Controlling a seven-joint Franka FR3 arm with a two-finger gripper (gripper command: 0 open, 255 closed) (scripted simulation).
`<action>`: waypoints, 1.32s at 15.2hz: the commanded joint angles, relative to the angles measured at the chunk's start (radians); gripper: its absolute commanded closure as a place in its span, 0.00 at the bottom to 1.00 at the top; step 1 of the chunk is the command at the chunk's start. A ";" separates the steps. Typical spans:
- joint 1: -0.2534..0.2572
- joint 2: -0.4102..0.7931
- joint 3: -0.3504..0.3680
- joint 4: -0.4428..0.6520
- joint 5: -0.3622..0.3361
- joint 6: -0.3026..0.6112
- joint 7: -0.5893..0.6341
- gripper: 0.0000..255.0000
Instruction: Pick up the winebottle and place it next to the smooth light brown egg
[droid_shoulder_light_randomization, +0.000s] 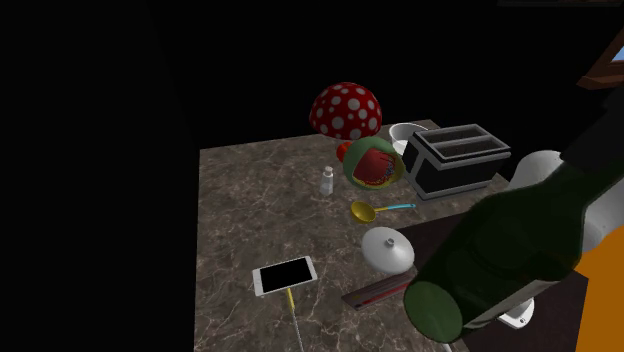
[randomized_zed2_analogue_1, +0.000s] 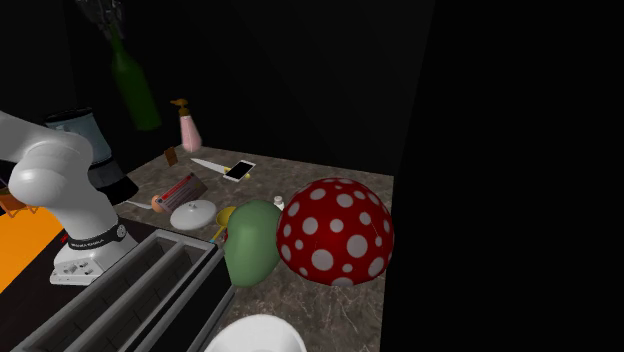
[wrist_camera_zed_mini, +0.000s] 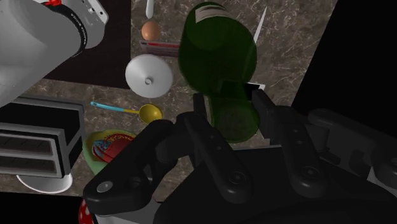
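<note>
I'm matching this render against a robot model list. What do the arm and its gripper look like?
The arm has rounded, glossy white links joined by dark bands. One band carries small white lettering, with a touch of red beside it. The gripper is all black: a blocky body with round recessed pivots and two slim fingers.
</note>
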 joint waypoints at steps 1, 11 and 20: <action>0.008 -0.023 -0.003 -0.049 0.007 0.027 -0.007 1.00; 0.041 -0.113 0.000 -0.250 0.039 0.140 -0.031 1.00; 0.067 -0.177 0.019 -0.408 0.071 0.238 -0.044 1.00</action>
